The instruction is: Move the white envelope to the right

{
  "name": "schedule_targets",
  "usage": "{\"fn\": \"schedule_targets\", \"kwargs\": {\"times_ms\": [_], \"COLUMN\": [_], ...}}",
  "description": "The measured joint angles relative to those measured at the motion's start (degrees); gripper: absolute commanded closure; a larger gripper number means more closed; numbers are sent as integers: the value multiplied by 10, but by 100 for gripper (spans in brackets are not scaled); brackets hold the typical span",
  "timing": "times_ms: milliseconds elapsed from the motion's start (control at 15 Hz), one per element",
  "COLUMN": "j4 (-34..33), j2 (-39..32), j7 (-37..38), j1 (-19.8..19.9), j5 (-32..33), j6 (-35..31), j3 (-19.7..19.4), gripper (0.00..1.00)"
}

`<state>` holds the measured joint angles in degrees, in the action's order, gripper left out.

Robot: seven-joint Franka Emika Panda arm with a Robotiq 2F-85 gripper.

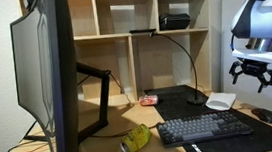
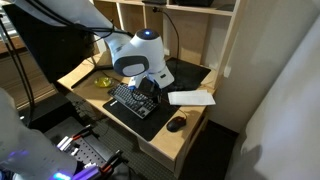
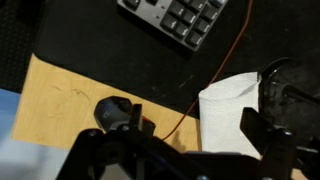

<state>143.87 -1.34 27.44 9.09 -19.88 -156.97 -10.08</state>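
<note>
The white envelope (image 1: 221, 102) lies on the black desk mat, to the right of the lamp base; it also shows in an exterior view (image 2: 192, 97). My gripper (image 1: 253, 72) hangs open and empty in the air, above the envelope and a little to its right. In the wrist view the envelope (image 3: 228, 115) lies below, between my two dark fingers (image 3: 193, 125) and closer to the right one. Nothing is held. An orange cable runs across the mat beside the envelope.
A black keyboard (image 1: 203, 129) lies in front of the envelope and a black mouse (image 1: 267, 116) near the desk's right edge. A desk lamp base (image 1: 197, 99), a yellow object (image 1: 135, 138), a large monitor (image 1: 50, 74) and shelves stand around.
</note>
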Motion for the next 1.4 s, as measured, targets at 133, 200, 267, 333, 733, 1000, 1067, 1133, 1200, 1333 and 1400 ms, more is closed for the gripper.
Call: {"fn": "schedule_targets", "kwargs": {"times_ms": [133, 200, 267, 333, 733, 1000, 1067, 1133, 1200, 1333, 1400], "j4": [-38, -50, -52, -51, -48, -59, -72, -92, -114, -154, -169], "j2": [-37, -52, -56, -54, -47, -47, -49, -58, -72, -119, -148], "j7": [-61, -71, -67, -65, -64, -182, -226, -269, -311, -390, -421], "j1": [2, 3, 3, 3, 1, 7, 14, 22, 31, 51, 60], "j5": [-99, -107, -103, -101, -101, -228, -277, -321, -352, -377, -369], "j6": [-1, -1, -1, -1, -1, -14, -15, -15, -15, -14, -18], "j3": [4, 3, 3, 3, 4, 37, 55, 71, 79, 79, 71], "gripper": [0, 0, 0, 0, 0, 0, 0, 0, 0, 0, 0]}}
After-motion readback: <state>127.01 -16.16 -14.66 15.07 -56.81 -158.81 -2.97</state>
